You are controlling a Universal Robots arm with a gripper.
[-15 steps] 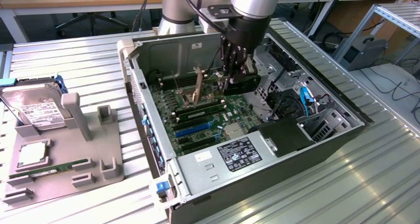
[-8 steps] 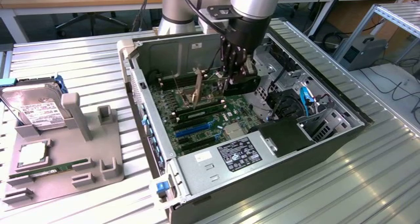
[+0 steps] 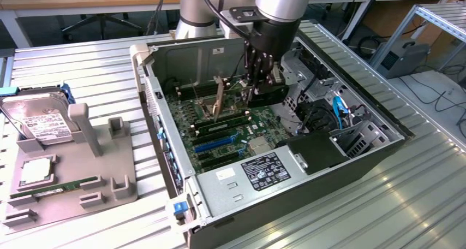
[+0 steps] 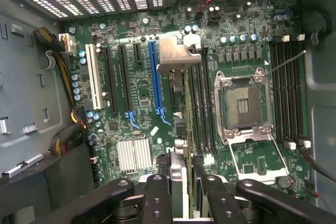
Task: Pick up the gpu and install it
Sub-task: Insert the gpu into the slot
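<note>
Exterior view: high, angled down over my arm (image 3: 280, 3) and the open computer case (image 3: 291, 205), mid-range. Wrist view: close, looking straight onto the motherboard (image 4: 173, 103). Shared: motherboard (image 3: 218, 134).

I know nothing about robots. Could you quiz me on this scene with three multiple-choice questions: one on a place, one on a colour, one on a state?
1. Where is the hard drive?
A. Inside the computer case
B. On the grey holder beside the case
C. In the claw

2. What colour is the memory stick on the holder?
A. Red
B. Green
C. White

3. What is the claw doing?
A. Gripping the gpu
B. Open, empty
C. Gripping a cable

1 B: the hard drive leans on the grey holder.
2 B: the memory stick is green.
3 A: the claw pinches the gpu over the motherboard.
</note>
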